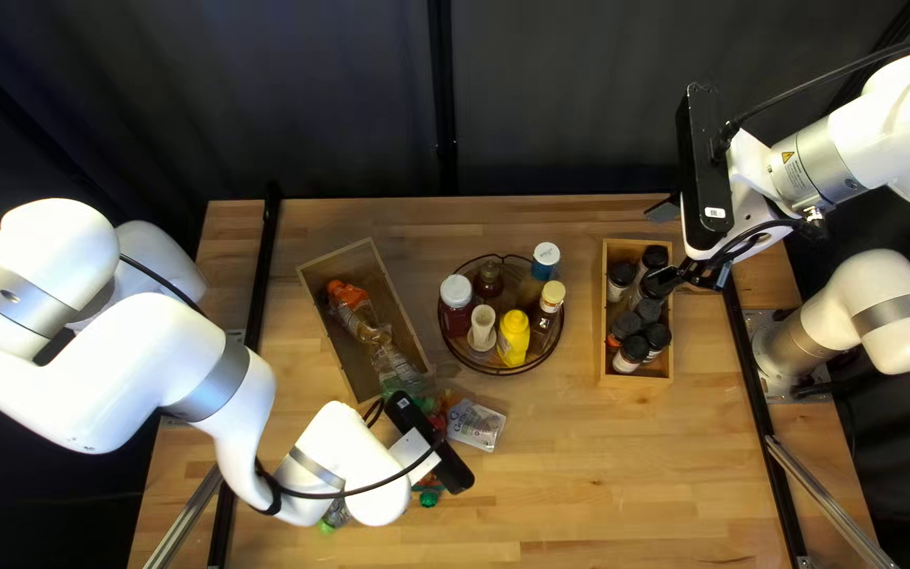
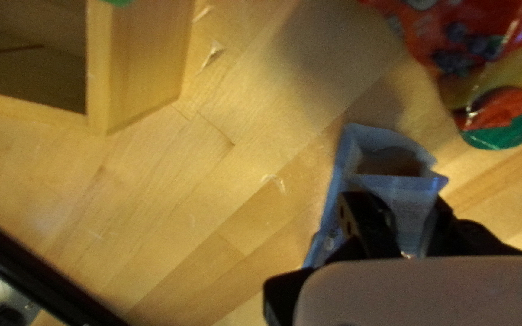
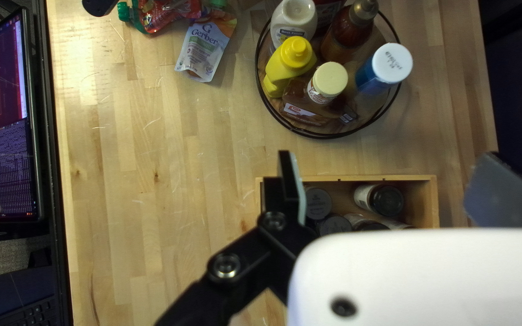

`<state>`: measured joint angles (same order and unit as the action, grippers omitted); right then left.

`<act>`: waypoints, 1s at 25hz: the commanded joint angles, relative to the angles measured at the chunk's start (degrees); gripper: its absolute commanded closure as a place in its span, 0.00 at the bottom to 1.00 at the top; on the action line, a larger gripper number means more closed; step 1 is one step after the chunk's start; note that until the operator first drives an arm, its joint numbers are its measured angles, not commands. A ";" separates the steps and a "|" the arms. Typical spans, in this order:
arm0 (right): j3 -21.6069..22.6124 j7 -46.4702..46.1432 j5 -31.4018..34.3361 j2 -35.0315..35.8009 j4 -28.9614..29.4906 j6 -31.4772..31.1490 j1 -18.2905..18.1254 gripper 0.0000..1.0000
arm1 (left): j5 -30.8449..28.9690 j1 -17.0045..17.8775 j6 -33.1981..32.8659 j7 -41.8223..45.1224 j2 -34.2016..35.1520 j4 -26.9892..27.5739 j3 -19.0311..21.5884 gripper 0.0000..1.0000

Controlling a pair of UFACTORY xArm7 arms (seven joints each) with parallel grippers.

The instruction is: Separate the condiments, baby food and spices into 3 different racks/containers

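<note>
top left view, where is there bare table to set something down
The widest bare patch lies toward the table's near edge, between my left arm and the right black rail. A slim strip separates the round rack and spice box. It is crowded around my left arm, with pouches.

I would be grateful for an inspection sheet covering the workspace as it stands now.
Surface: wooden table, pale scuffs visible.
Condiments: bottles grouped in the round wire rack.
Spices: jars gathered in a wooden box.
Baby food: pouches in the angled box; others loose on the table.
Clutter: loose pouches around the left gripper.
Left gripper: shut on a pale pouch.
Right gripper: open.
Cables: black, along both arms.
Surroundings: dark curtain behind; screen beside the table.
</note>
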<state>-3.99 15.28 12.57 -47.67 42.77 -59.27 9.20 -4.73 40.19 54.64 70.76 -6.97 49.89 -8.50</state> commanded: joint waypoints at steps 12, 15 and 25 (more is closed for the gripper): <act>0.00 0.00 0.00 0.00 0.00 0.00 0.00 0.00 | -17.86 -15.69 6.11 -18.42 31.75 -15.39 -14.98 1.00; 0.00 0.00 0.00 0.00 0.00 0.00 0.00 0.00 | -21.01 -19.22 3.14 -21.71 33.46 -17.95 -18.91 1.00; 0.00 0.00 0.00 0.00 0.00 0.00 0.00 0.00 | -29.32 -27.33 -5.52 -12.26 36.26 -25.81 -20.05 0.96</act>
<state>-3.99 15.28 12.57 -47.67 42.77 -59.27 9.20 -32.66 13.90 50.52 54.66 29.51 25.29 -29.84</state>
